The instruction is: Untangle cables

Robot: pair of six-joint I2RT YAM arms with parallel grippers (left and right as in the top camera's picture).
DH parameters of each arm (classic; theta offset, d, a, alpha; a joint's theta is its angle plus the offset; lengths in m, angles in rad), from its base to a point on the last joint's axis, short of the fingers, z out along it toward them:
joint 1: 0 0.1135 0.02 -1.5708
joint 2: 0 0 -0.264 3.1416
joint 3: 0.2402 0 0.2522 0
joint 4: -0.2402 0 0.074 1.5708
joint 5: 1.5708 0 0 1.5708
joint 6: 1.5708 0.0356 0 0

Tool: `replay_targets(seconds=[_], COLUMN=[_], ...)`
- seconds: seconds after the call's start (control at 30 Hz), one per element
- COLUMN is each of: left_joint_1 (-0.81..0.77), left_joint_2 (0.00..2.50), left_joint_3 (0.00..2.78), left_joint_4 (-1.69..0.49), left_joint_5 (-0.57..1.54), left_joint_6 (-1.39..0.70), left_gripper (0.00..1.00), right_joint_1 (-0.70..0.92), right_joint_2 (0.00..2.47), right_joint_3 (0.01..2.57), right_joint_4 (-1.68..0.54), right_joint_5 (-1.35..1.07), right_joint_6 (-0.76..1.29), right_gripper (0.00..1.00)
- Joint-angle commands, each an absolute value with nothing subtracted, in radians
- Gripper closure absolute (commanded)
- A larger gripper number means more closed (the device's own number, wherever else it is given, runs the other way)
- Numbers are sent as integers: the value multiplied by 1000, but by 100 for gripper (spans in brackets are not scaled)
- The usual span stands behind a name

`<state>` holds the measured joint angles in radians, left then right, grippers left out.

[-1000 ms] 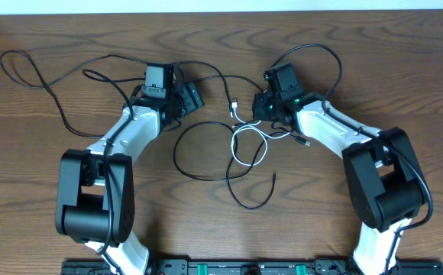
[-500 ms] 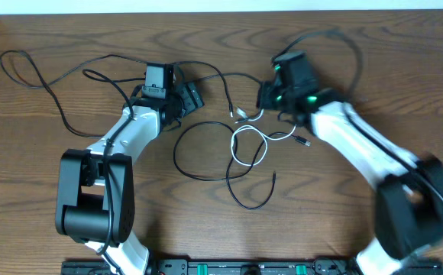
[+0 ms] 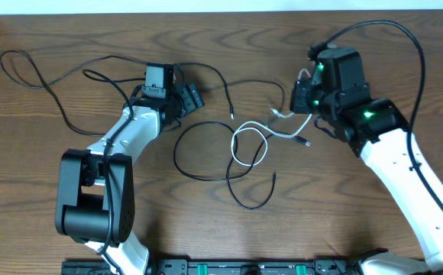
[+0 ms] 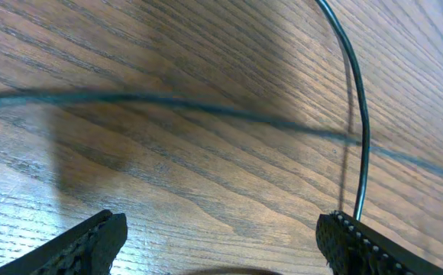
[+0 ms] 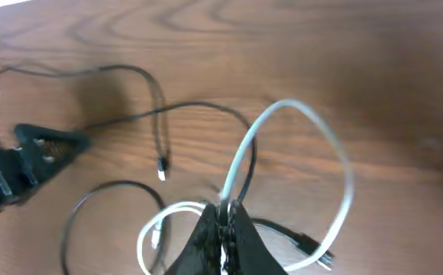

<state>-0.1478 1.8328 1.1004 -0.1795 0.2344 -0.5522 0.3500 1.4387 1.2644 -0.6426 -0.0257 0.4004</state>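
Tabletop from above, with three thin cables on it: two black, one white. The right gripper (image 3: 306, 97), jaws pinched together on the white cable (image 3: 249, 142), holds one end raised toward the far right of the table (image 3: 23, 191) — likely to draw it clear of the black cable (image 3: 177, 156) it crosses at the table's centre, where its slack coils rest. The left gripper (image 3: 185, 99), second of two, hovers with fingers apart over a black strand near the far edge — probably poised to grasp it. The other black cable (image 3: 50, 92) trails toward the far left corner.
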Motion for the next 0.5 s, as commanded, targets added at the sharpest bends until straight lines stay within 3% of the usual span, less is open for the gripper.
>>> replay_targets(seconds=[0.0, 0.13, 0.37, 0.47], left_joint_1=[-149, -150, -150, -150], left_joint_2=[1814, 1814, 1814, 1814], left_joint_3=[1116, 1116, 1116, 1116], left_joint_4=[-183, -182, -183, -183], left_joint_5=[239, 241, 244, 244], left_joint_6=[-543, -543, -543, -543], left_gripper=[15, 15, 15, 15], right_joint_1=[324, 303, 282, 278], right_joint_2=[1414, 1414, 1420, 1427], right_joint_3=[1263, 1262, 1262, 1262], right_joint_4=[-739, -846, -854, -852], right_joint_5=[61, 258, 241, 306], right_joint_6=[356, 331, 221, 321], right_gripper=[99, 99, 99, 99])
